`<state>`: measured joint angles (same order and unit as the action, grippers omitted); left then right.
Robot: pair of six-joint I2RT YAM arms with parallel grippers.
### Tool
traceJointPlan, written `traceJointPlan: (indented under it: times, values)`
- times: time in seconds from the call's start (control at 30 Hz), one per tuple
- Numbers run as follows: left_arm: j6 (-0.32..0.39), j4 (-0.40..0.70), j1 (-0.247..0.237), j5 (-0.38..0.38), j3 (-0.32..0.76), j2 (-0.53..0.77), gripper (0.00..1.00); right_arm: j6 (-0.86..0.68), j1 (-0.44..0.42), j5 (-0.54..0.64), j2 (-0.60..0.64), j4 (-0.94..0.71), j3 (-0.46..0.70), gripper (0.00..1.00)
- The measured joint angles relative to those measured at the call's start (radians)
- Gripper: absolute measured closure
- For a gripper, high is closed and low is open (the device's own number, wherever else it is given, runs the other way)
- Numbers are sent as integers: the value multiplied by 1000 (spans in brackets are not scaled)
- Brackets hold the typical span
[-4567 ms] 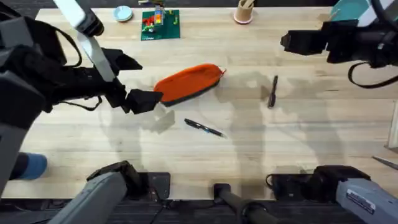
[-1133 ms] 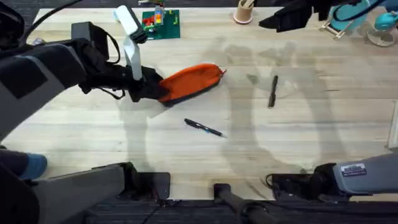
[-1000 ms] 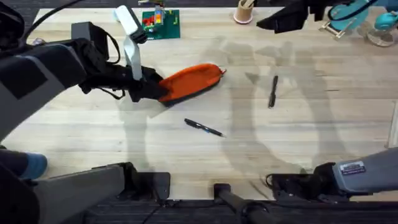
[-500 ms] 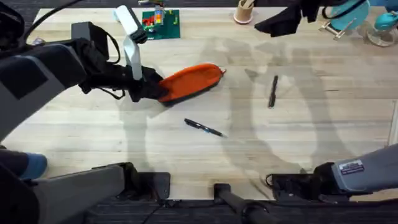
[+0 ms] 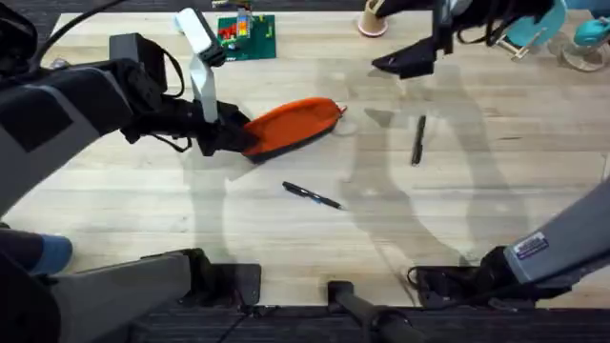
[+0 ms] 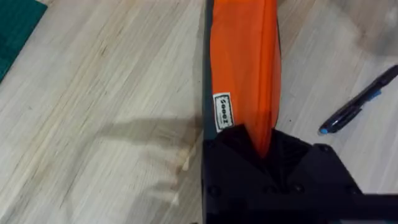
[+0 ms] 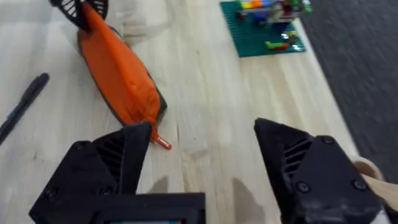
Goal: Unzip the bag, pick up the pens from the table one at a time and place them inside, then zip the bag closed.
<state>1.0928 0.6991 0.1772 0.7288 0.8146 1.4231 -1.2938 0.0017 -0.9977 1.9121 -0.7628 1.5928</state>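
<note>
Orange fabric marks the bag (image 5: 291, 126), lying slightly left of the table's (image 5: 496, 210) centre in the overhead view, its long axis running from about 8 o'clock up to 2 o'clock, with a dark lower edge and a small red zipper pull (image 7: 161, 142) trailing on the wood at the 2 o'clock end. The left gripper (image 5: 232, 141) is clamped on the bag's 8 o'clock end; the left wrist view shows the black fingers (image 6: 230, 152) pinching the orange cloth just past a small white label (image 6: 221, 111). One pen (image 5: 313, 195) lies on the wood just off the bag at 5 o'clock, apart from it, slanted. The second pen (image 5: 417, 139) lies well to the bag's 3 o'clock, nearly upright in the overhead view. The right gripper (image 5: 405, 63) hangs above the table at about 1 o'clock from the bag, near the far edge; its own wrist view shows its two black fingers (image 7: 134, 152) spread wide with bare wood between them, and nothing held. Beyond the bag at 11 o'clock sits a green baseplate (image 5: 246, 38) with small coloured bricks, and a blue-and-white disc (image 5: 189, 20) beside it. A tan cup (image 5: 373, 19) stands at the far edge, at 1 o'clock.
</note>
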Motion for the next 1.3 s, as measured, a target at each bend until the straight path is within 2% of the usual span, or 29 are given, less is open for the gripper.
traceJointPlan:
  times: [0.33,0.83,1.3]
  values:
    - [0,0,0,0,0,0,959,-49,0,-51,86,-7,0,6]
    - [0,0,0,0,0,0,959,-53,5,-50,205,-66,0,6]
    - [0,0,0,0,0,0,959,-64,50,-50,296,-53,0,6]
